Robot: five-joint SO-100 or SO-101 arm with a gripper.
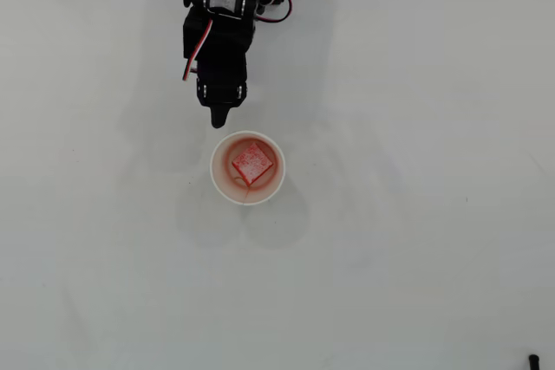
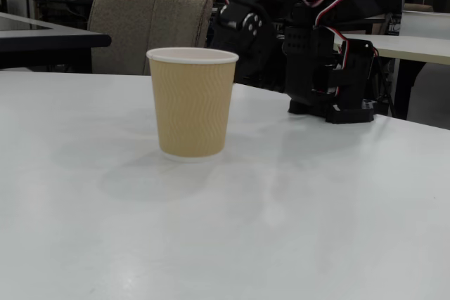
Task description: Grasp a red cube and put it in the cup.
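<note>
Cup: small round white-rimmed paper cup (image 1: pixel 247 167), tan ribbed wall (image 2: pixel 192 102), upright on white table (image 1: pixel 416 214).
Contents: scuffed red cube (image 1: pixel 252 162), resting inside.
Jaws: black gripper (image 1: pixel 220 119) just beside rim, closed together, empty.

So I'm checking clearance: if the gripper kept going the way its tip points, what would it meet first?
Probably the cup, at its near rim: the gripper points at it in the overhead view. Its height is unclear, so it might pass above.

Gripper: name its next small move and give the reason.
Probably pull the gripper a little farther back toward the arm's base. The red cube already lies inside the cup, and the gripper holds nothing, its tip just outside the cup's rim in the overhead view, so retreating avoids knocking the cup.
</note>
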